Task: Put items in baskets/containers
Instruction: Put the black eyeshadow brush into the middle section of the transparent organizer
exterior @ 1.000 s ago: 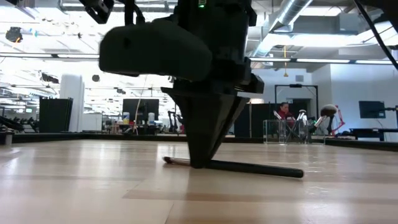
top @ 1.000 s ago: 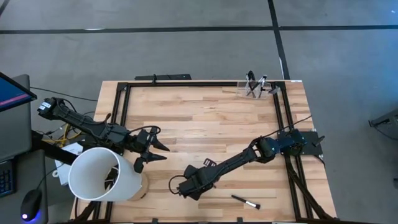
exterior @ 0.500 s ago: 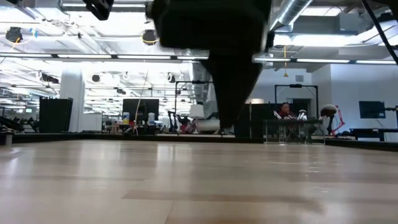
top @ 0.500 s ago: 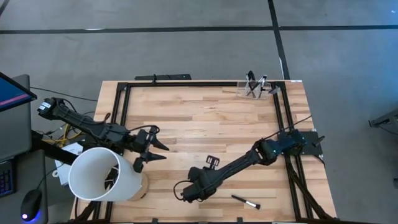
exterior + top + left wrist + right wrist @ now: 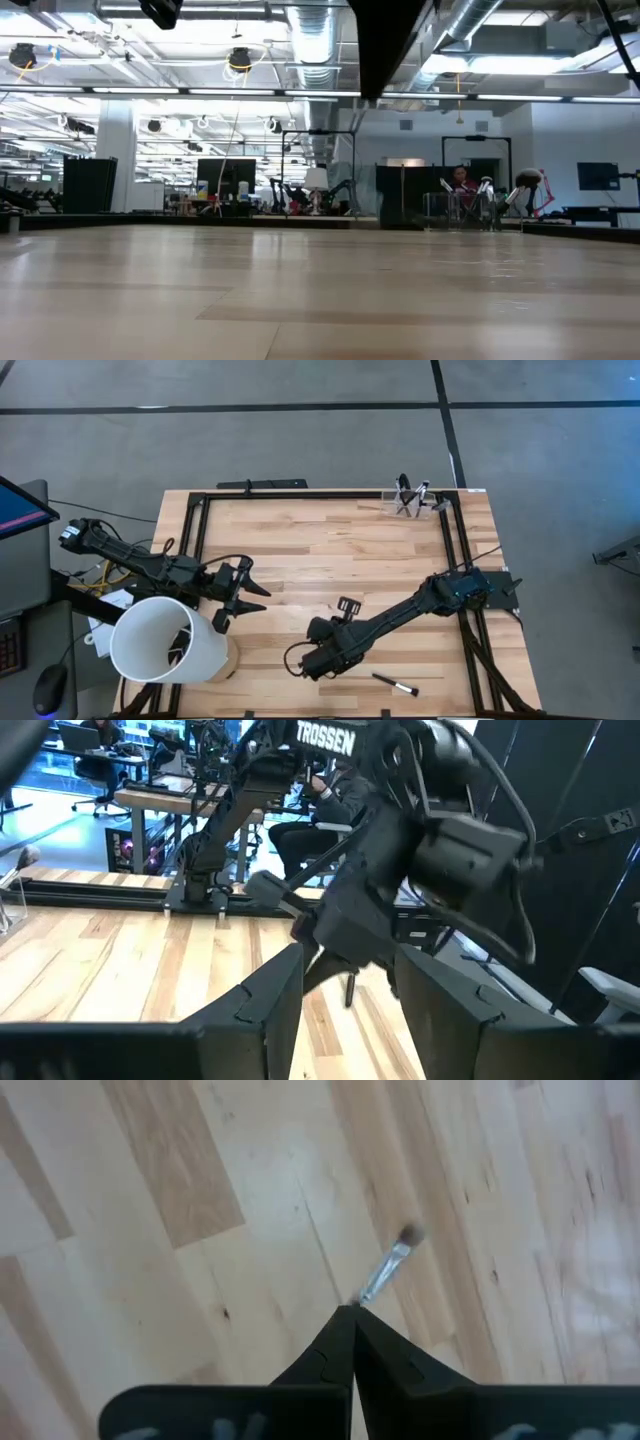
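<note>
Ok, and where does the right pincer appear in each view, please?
High view: the right pincer is in the lower middle of the picture, over the table.
Low view: it is the dark tapered shape at top centre, clear of the table.
Left wrist view: it is at the centre, at the end of the far arm.
Right wrist view: it is at bottom centre, shut on a makeup brush.
Shared landmark: the wooden table.

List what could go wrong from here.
1. The right gripper is shut on a makeup brush at its very fingertips; it may slip or swing.
2. The clear holder sits at the far edge, a long carry.
3. It already holds brushes, so insertion could snag.
</note>
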